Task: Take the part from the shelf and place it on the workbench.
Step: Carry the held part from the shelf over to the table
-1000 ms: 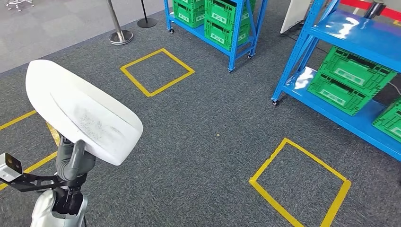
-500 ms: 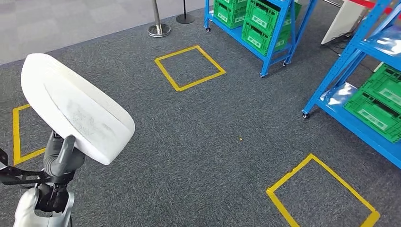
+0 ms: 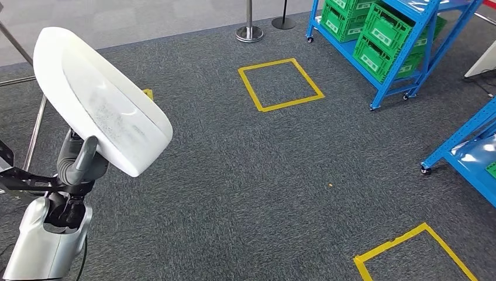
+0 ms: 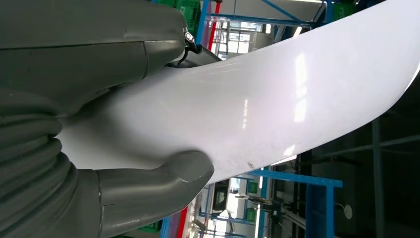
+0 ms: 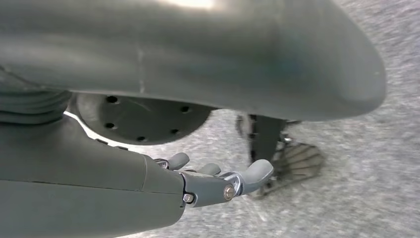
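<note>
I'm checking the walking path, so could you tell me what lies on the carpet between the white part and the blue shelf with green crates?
In the head view, between the white part and the blue shelf lies grey carpet with a yellow tape square.

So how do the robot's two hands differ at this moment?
The left hand is raised and grips the white part, thumb pressed on its glossy face; the right hand holds nothing. The left sits up beside the robot's body, while the right hangs low over grey carpet, fingers loosely apart. Both are grey.
</note>
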Controlling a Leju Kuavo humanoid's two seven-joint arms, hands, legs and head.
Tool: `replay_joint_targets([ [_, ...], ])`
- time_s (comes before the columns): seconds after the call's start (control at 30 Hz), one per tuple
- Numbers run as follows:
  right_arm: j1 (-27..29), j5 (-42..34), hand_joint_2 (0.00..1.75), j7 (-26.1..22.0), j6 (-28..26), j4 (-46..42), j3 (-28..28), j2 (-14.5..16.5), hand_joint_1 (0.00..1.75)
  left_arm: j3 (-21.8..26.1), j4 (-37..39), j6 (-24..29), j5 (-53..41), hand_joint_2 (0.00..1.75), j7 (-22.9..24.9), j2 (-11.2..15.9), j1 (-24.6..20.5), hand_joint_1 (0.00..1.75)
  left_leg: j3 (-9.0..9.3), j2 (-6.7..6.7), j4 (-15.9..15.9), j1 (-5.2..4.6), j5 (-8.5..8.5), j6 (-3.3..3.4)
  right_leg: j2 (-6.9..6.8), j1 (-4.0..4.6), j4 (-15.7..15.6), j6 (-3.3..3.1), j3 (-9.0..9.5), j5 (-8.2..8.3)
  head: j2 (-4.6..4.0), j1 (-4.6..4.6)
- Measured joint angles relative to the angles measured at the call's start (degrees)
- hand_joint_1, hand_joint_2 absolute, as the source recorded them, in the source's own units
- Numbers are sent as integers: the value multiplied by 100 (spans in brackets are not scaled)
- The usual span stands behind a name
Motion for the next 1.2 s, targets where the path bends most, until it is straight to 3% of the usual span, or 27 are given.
replay_joint_targets([
  [0.03,-4,108,0,176,-42,0,7,21,0,-10,-14,32,-35,175,18,36,21,175,-15,16,1,8,6,-31,-67,-4,-28,-30,15,19,0,0],
  [0.1,5,343,0,549,-171,0,56,52,0,-13,-108,78,-117,175,50,149,99,175,-127,283,197,-13,-112,-70,-205,-19,-104,-115,58,54,0,-20],
  [0.17,35,420,0,664,-264,0,94,70,0,-1,-242,81,-146,175,74,255,225,175,-415,625,811,-29,-437,-95,-356,-11,-134,-179,80,50,0,-45],
  [0.23,57,390,0,511,-266,0,98,74,0,28,-316,63,-100,175,86,327,388,175,-725,726,1453,-11,-688,-136,-519,0,-128,-200,85,28,0,-52],
  [0.27,59,390,0,390,-221,0,99,69,0,49,-337,52,-58,175,82,356,474,175,-757,749,1536,-1,-672,-151,-601,3,-123,-196,90,14,0,-52],
  [0.3,57,423,0,278,-154,0,105,59,0,70,-354,45,-26,175,74,375,549,175,-669,780,1388,7,-554,-162,-679,3,-113,-185,100,-4,0,-52],
  [0.37,48,601,0,88,0,-1,164,25,0,96,-396,38,0,175,55,386,651,175,-256,973,651,8,-231,-157,-831,8,-73,-137,125,-60,0,-52],
  [0.43,36,846,0,-42,88,-1,298,-21,0,94,-416,39,-66,175,39,354,682,175,32,1146,135,-14,-83,-90,-963,28,-22,-63,144,-126,0,-47],
  [0.47,26,934,0,-110,115,-1,373,-46,0,84,-416,40,-131,175,24,326,684,175,59,1157,75,-31,-88,-44,-1024,39,-11,-28,155,-145,0,-43],
  [0.53,1,990,0,-220,158,-2,473,-77,0,56,-410,41,-291,175,-27,269,690,175,45,1011,70,-41,-63,35,-1132,32,-19,35,193,-163,0,-36],
  [0.57,-14,988,0,-259,173,-3,497,-90,0,43,-406,41,-358,175,-57,244,690,175,44,947,58,-35,-52,69,-1081,16,9,70,203,-200,0,-33],
  [0.63,-33,982,0,-303,195,-5,537,-114,0,20,-393,42,-445,175,-108,193,668,175,41,826,34,-12,-23,131,-756,-15,355,131,63,-433,0,-19],
  [0.67,-33,981,0,-308,191,-5,557,-126,0,5,-381,40,-466,175,-127,156,655,175,29,764,32,-8,-12,152,-552,-26,712,147,-110,-614,0,-9],
  [0.7,-28,979,0,-297,170,-4,574,-139,0,-11,-357,36,-480,175,-147,112,639,175,12,694,32,-12,-3,169,-434,-27,1111,150,-320,-781,0,-1],
  [0.73,-16,976,0,-271,131,-4,587,-153,0,-28,-318,28,-491,175,-175,56,625,175,-2,616,33,-18,4,181,-380,-27,1440,146,-501,-879,0,5],
  [0.77,-3,967,0,-235,81,-4,593,-168,0,-39,-264,16,-496,175,-220,1,609,175,-12,528,35,-25,11,186,-358,-25,1588,135,-598,-866,0,6],
  [0.8,7,958,0,-187,33,-4,595,-186,0,-45,-198,-3,-507,175,-294,-53,590,175,-17,437,37,-30,19,186,-340,-22,1502,114,-581,-742,0,7],
  [0.83,13,950,0,-132,-9,-4,595,-206,0,-47,-133,-30,-523,175,-386,-101,569,175,-18,349,38,-31,28,179,-301,-17,1218,86,-463,-545,0,7],
  [0.9,11,942,0,26,-90,-4,596,-258,0,-35,-2,-94,-589,175,-626,-184,524,175,-25,187,39,-25,52,146,-50,-2,415,25,-102,-182,0,7],
  [0.97,4,942,0,194,-162,-4,595,-301,0,1,121,-151,-678,175,-813,-255,477,175,-48,58,32,-10,82,88,96,23,3,-4,83,-61,0,8],
  [1.03,1,950,0,306,-189,-4,595,-324,0,65,200,-179,-742,175,-899,-294,464,175,-79,-59,-7,4,126,10,-31,37,-42,-41,99,-33,0,9],
  [1.07,0,955,0,338,-190,-4,595,-333,0,105,222,-187,-759,175,-925,-301,474,175,-104,-4,-3,4,127,-13,-104,32,-85,-71,114,1,0,8],
  [1.1,2,958,0,355,-184,-4,595,-341,0,144,237,-194,-770,175,-939,-306,485,175,-156,144,66,-6,71,-30,-178,24,-138,-111,130,38,0,-2],
  [1.17,16,958,0,371,-167,-4,595,-356,0,193,250,-207,-780,175,-953,-326,513,175,-378,554,525,-23,-230,-47,-339,22,-212,-168,144,85,0,-23],
  [1.2,31,963,0,381,-157,-4,595,-363,0,202,250,-209,-781,175,-953,-341,535,175,-531,677,875,-20,-426,-69,-426,27,-219,-188,142,85,0,-32],
])
